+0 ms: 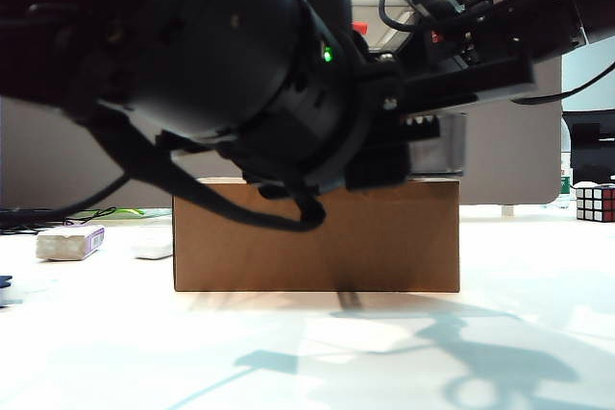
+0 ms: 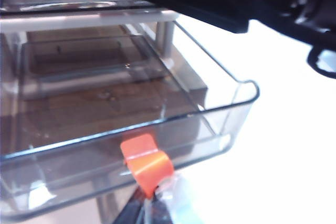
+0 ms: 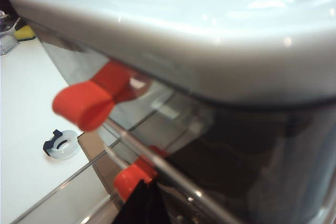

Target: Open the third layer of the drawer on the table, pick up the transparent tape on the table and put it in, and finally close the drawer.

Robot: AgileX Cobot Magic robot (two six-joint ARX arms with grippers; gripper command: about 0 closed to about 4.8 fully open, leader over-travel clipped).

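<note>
My left pincer [image 2: 149,205], barely in view and blurred, pinches the red handle [image 2: 147,163] of the third layer [image 2: 157,114], pulled out. My right pincer [image 3: 137,203] shows only a dark tip; it is shut on nothing. The tape [image 3: 62,144] lies on the bench [image 3: 31,103], beside the drawer [image 3: 210,35].

No readable text, label, brand, number or sign anywhere in the three views. Cardboard box [image 1: 316,234] plain brown on its facing side, no print. White-and-purple block [image 1: 70,241] with a purple patch, any lettering too small and blurred to make out. Small pale marks on the dark arm housing [image 1: 390,103], too small to read. Red-orange handles [image 2: 147,163] of the drawer [image 3: 220,51] blank.
</note>
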